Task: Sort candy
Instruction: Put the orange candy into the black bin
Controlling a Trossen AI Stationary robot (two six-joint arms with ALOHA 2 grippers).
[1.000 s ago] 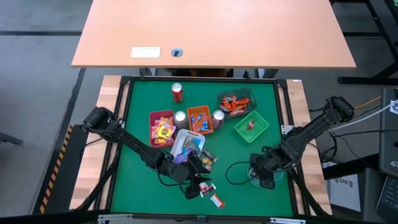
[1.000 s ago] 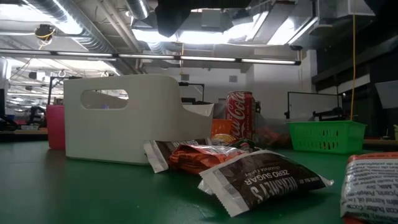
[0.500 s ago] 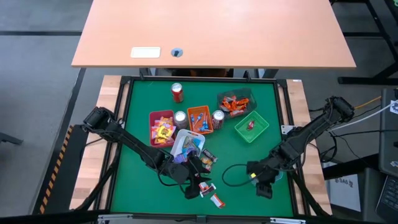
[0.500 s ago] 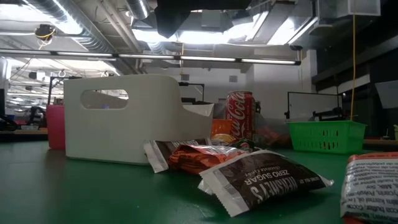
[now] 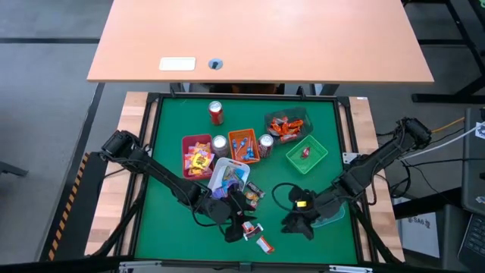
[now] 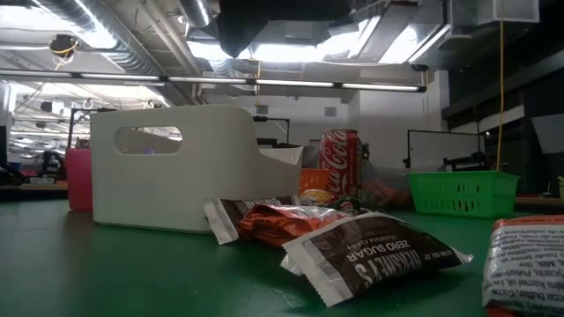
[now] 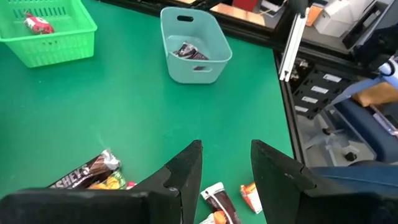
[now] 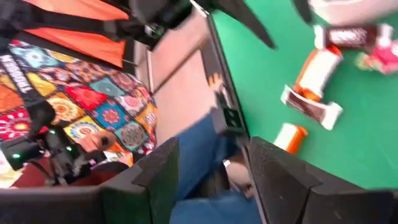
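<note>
Loose candy lies on the green mat: a small pile (image 5: 251, 193) beside the white tray (image 5: 226, 176), and two orange-and-white pieces (image 5: 264, 244) near the front edge. In the low view a brown Hershey's pack (image 6: 370, 255) lies in front. My left gripper (image 7: 226, 146) hangs open above the front pieces (image 7: 217, 204), nothing between its fingers. My right gripper (image 5: 290, 225) stands open just to their right, slanting down toward the table's left, and is empty in its own view (image 8: 212, 146). A pale teal bin (image 7: 196, 43) holds one dark candy.
Pink (image 5: 197, 155), orange (image 5: 242, 144) and dark (image 5: 284, 125) trays and a green basket (image 5: 305, 154) hold sorted sweets. Soda cans stand among them, a red one (image 5: 216, 112) at the back. A person in patterned cloth (image 8: 74, 99) sits beyond the near edge.
My right gripper has swung away from above the teal bin toward the table's left, rising a little and tipping up from pointing down to a shallow slant. Its fingers have stayed apart. The candy has not moved.
</note>
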